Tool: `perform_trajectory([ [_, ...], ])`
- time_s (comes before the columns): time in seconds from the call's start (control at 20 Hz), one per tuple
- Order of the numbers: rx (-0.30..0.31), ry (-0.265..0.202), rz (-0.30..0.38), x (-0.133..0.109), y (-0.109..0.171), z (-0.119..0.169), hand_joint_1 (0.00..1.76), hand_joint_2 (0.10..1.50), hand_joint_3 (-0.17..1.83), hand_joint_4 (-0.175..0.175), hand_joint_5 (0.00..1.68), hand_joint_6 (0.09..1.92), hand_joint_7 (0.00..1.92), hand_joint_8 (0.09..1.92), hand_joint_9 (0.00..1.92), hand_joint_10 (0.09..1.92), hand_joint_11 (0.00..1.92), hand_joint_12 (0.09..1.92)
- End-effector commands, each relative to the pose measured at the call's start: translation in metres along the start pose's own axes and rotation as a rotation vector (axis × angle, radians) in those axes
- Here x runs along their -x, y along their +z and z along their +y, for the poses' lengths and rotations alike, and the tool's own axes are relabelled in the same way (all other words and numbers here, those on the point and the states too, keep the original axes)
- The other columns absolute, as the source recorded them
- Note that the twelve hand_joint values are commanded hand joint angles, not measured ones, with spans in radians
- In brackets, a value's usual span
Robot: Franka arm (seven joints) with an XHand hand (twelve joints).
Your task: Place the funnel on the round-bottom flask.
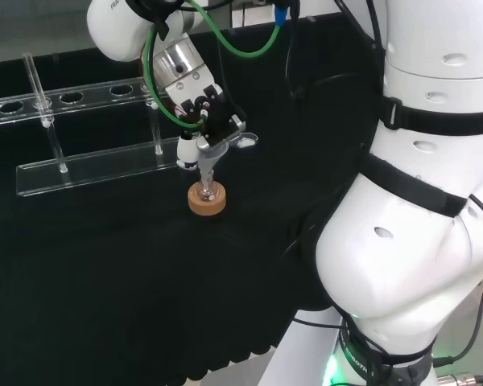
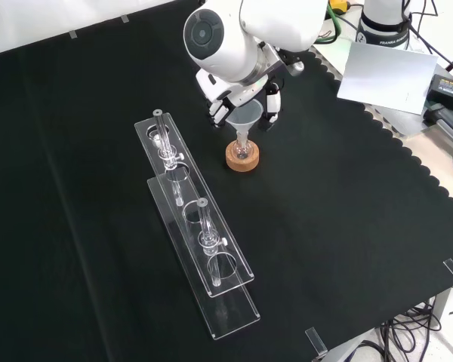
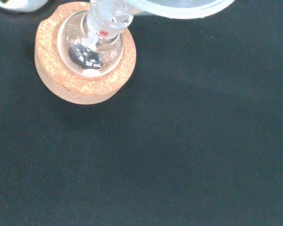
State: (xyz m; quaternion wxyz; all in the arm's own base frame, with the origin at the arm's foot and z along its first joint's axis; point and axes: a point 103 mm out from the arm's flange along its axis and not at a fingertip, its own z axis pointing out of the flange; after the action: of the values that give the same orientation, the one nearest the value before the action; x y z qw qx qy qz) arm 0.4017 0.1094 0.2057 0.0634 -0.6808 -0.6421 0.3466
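Note:
A small clear round-bottom flask (image 3: 90, 51) sits on a cork ring (image 3: 80, 89) in the middle of the black cloth. The cork ring (image 1: 207, 203) is also plain in the head view and the cork ring (image 2: 242, 157) in the front view. A clear funnel (image 2: 244, 118) stands upright over the flask, its stem down in the flask's neck. The hand (image 1: 208, 121) is curled round the funnel's cone from above, fingers (image 2: 220, 111) on both sides of it. The funnel's rim (image 3: 179, 8) is close before the wrist camera.
A long clear plastic rack (image 2: 200, 234) with round holes and glass tubes lies left of the flask in the front view; in the head view the rack (image 1: 88, 165) runs behind the flask. The arm's white links (image 1: 419, 209) stand at the right. Papers and cables (image 2: 385, 72) lie past the cloth's scalloped edge.

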Motion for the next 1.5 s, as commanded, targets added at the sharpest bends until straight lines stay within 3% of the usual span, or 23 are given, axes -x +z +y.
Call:
perform_trajectory([
  [0.05,-0.03,0.013,-0.006,-0.002,0.001,0.001,0.78,0.69,0.64,-0.043,0.47,0.56,0.54,0.74,0.86,0.45,0.64,1.23],
  [0.35,-0.062,0.026,-0.001,-0.009,0.0,0.001,0.76,0.69,0.63,-0.043,0.4,0.4,0.37,0.75,0.68,0.56,0.54,1.28],
  [0.75,-0.04,0.02,0.018,-0.005,0.001,-0.001,0.71,0.66,0.6,-0.04,0.36,0.18,0.12,0.7,0.42,0.68,0.39,1.37],
  [0.95,0.04,0.011,0.046,-0.003,-0.002,-0.011,0.56,0.62,0.48,-0.037,0.26,0.09,0.01,0.56,0.19,0.8,0.25,1.48],
  [1.1,0.139,0.001,0.062,-0.001,-0.009,-0.022,0.45,0.62,0.33,-0.035,0.19,0.09,0.0,0.36,0.05,0.88,0.2,1.54],
  [1.25,0.24,-0.002,0.081,0.007,-0.021,-0.033,0.39,0.63,0.24,-0.035,0.17,0.09,0.0,0.27,0.01,0.89,0.18,1.56],
  [1.5,0.32,-0.024,0.11,0.027,-0.035,-0.045,0.42,0.7,0.18,-0.041,0.2,0.09,0.02,0.61,0.26,0.78,0.18,1.52],
])
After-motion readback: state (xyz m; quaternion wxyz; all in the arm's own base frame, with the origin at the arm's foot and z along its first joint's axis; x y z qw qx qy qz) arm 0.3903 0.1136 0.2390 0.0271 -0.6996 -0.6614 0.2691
